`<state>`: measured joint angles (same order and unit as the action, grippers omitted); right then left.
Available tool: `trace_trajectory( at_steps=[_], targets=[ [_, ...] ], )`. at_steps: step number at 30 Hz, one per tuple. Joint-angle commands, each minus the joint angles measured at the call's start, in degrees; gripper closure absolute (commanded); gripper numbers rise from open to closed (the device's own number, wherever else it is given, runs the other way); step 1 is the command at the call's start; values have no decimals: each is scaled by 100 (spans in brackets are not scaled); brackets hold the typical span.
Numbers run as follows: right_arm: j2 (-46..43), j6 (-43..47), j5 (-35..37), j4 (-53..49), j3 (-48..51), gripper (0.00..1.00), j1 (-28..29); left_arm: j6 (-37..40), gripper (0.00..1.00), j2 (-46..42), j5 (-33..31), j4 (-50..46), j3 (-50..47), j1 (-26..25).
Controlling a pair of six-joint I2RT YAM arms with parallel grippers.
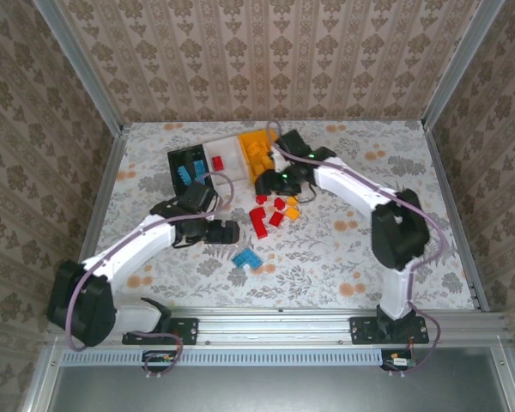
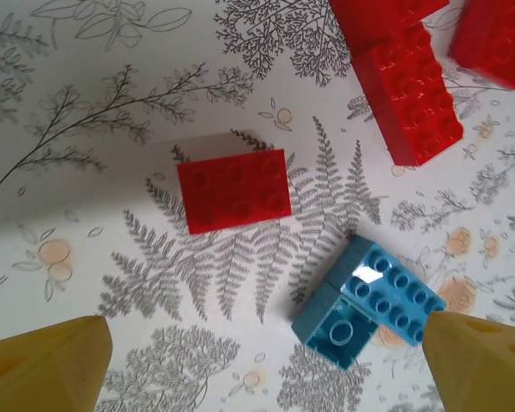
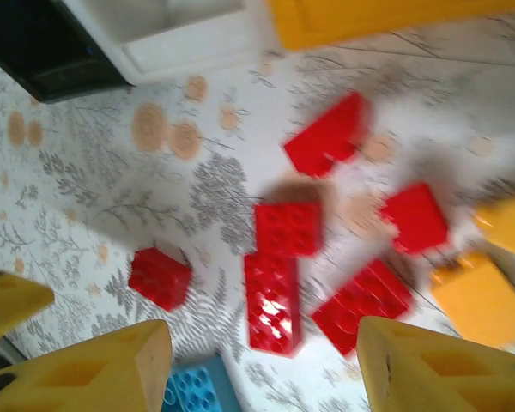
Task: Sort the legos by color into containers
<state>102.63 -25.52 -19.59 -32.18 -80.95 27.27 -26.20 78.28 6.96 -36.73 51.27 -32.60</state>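
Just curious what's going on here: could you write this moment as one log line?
left gripper: open, empty, by light blue bricks | right gripper: open, empty, over red bricks | sorting: unfinished

ahead of the left gripper (image 2: 263, 319) we see a red brick (image 2: 233, 190) of smooth plastic with a soft, even sheen. the blue bricks (image 2: 369, 300) close by one fingertip are glossier, one stud face catching a white glint. the gripper's fingers (image 2: 43, 365) look like matt yellow plastic, faintly grainy. the table cover (image 2: 112, 129) beneath them is matt and printed, dull all over.
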Motion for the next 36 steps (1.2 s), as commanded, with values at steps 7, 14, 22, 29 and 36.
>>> trace_trajectory(
  at_steps=[7,14,22,29,36],
  targets=[
    [-1197,93,-185,671,2127,40,-355,-218,7,1026,-552,-1,521,-201],
    [-1234,248,-359,769,2363,41,-480,-393,13,1670,-748,-38,789,-313],
    [-1253,204,-564,898,2408,43,-572,-456,23,2140,-802,-18,967,-352],
    [-1232,168,-576,957,2441,44,-624,-423,41,2235,-794,-37,977,-344],
    [-1192,173,-570,921,2421,44,-635,-422,55,2120,-696,-18,955,-342]
  ],
)
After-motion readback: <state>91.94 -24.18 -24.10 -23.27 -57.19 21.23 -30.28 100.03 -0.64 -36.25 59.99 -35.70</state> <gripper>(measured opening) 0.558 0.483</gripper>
